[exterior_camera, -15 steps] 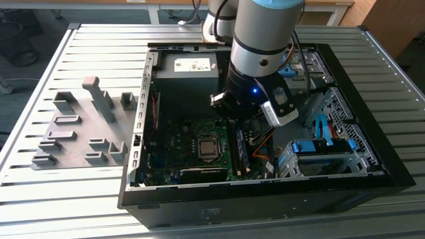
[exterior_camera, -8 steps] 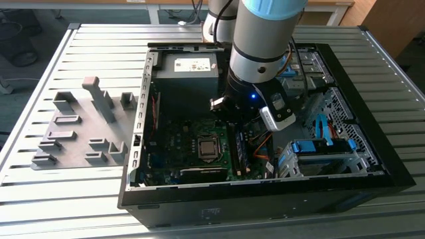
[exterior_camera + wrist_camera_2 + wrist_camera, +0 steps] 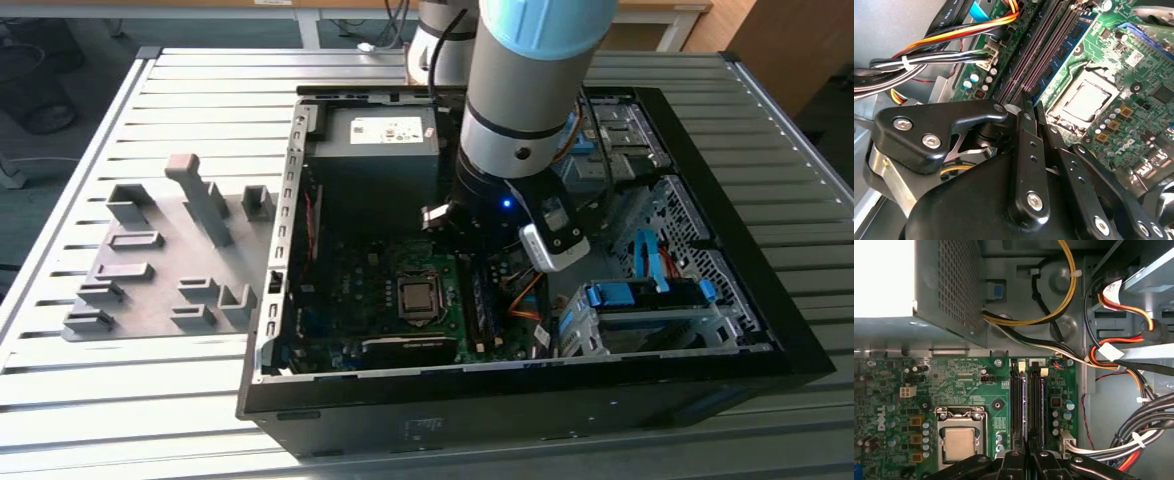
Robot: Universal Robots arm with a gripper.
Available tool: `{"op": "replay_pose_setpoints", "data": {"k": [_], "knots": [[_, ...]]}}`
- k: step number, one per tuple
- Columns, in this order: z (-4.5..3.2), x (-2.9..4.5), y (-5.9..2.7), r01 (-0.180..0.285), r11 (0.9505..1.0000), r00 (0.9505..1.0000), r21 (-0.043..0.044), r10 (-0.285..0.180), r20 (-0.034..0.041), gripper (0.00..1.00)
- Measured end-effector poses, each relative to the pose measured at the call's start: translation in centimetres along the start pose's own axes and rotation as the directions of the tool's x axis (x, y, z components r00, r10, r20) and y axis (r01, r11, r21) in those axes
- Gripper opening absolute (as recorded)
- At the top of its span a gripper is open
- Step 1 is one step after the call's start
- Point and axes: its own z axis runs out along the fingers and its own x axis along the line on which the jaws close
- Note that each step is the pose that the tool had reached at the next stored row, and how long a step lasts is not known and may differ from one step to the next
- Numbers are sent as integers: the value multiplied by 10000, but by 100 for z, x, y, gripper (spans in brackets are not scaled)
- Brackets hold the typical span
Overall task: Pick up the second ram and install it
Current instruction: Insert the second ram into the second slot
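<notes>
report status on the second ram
Tool low over the memory slots. Second ram looks seated in a slot beside the cpu socket. Cable bundle off to one side.

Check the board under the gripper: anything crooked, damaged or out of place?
Nothing looks damaged or askew. The memory slots run straight and parallel by the gripper, and the cables lie beside the board. One oddity: the processor sits bare, no cooler.
</notes>
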Motion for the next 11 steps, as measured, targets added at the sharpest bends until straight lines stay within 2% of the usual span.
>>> {"op": "replay_pose_setpoints", "data": {"k": [6,11], "knots": [[52,-1,-21,0,10000,10000,1,0,0,14],[59,-1,-32,-1,10000,10000,1,1,-5,14]]}}
